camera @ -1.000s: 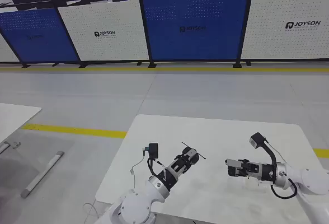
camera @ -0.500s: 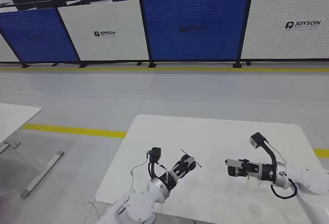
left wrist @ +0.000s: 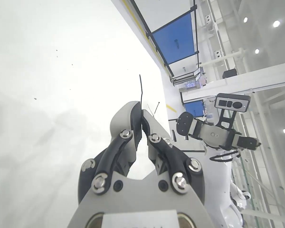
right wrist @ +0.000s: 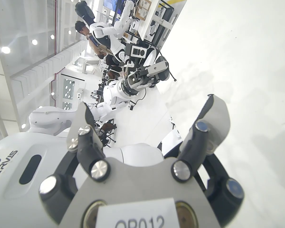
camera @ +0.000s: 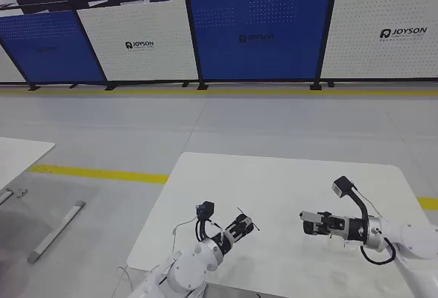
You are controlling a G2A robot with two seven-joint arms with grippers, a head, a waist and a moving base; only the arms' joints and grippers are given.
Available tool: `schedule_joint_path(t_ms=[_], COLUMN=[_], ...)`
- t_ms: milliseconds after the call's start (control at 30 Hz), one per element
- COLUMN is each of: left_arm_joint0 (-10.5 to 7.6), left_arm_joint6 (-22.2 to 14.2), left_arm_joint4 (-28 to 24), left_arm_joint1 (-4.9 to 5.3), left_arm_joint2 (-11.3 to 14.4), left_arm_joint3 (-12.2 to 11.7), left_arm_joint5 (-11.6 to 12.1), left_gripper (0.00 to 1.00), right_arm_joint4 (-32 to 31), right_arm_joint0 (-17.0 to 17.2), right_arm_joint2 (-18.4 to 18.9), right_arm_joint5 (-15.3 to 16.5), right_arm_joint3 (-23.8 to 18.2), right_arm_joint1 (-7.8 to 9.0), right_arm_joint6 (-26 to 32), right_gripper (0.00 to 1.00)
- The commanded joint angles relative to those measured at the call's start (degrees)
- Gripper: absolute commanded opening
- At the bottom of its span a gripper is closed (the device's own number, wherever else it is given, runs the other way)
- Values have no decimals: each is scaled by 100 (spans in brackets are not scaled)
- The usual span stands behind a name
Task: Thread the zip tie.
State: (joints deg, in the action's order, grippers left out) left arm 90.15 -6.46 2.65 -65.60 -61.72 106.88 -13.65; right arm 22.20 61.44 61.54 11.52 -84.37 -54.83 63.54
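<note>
Left gripper (left wrist: 141, 111), angled forward low over the smooth white table (camera: 293, 171), is pinched closed on a thin black plastic zip tie (left wrist: 140, 86). The tie's narrow strip sticks out beyond the dark ribbed finger pads, and a second slender end apparently juts out behind. Right gripper (right wrist: 148, 105) faces it, well apart, its flat metal fingers spread wide.

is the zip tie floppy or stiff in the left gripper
Probably semi-stiff: the zip tie sticks out past the shut left gripper with only a slight kink. Likely very light, being so thin. Its free tip may wobble.
</note>
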Motion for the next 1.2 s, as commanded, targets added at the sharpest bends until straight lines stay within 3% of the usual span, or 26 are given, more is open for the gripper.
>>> schedule_joint_path(t_ms=[0, 133, 300, 400, 467, 767, 1000, 1067, 1167], left_arm_joint0=[2, 18, 148, 209, 237, 237, 126, 77, 67], left_arm_joint6=[-6, 40, 113, 138, 115, 115, 770, 906, 929], left_arm_joint4=[-33, -643, -1825, -2316, -2326, -2326, -767, -612, -644], left_arm_joint1=[-3, -48, -97, -104, -98, -98, -136, -170, -180], left_arm_joint2=[6, -15, -216, -396, -431, -431, 32, 212, 236], left_arm_joint3=[3, 223, 824, 1081, 1152, 1152, 460, 251, 217], left_arm_joint5=[10, 330, 763, 820, 742, 742, 975, 1044, 1069], left_gripper=[0, 0, 0, 0, 0, 0, 0, 0, 0], right_arm_joint4=[0, 0, 0, 0, 0, 0, 0, 0, 0], right_arm_joint0=[0, 0, 0, 0, 0, 0, 0, 0, 0], right_arm_joint2=[0, 0, 0, 0, 0, 0, 0, 0, 0], right_arm_joint5=[0, 0, 0, 0, 0, 0, 0, 0, 0], right_arm_joint3=[0, 0, 0, 0, 0, 0, 0, 0, 0], right_arm_joint1=[0, 0, 0, 0, 0, 0, 0, 0, 0], right_arm_joint6=[0, 0, 0, 0, 0, 0, 0, 0, 0], right_gripper=[100, 100, 100, 100, 100, 100, 100, 100, 100])
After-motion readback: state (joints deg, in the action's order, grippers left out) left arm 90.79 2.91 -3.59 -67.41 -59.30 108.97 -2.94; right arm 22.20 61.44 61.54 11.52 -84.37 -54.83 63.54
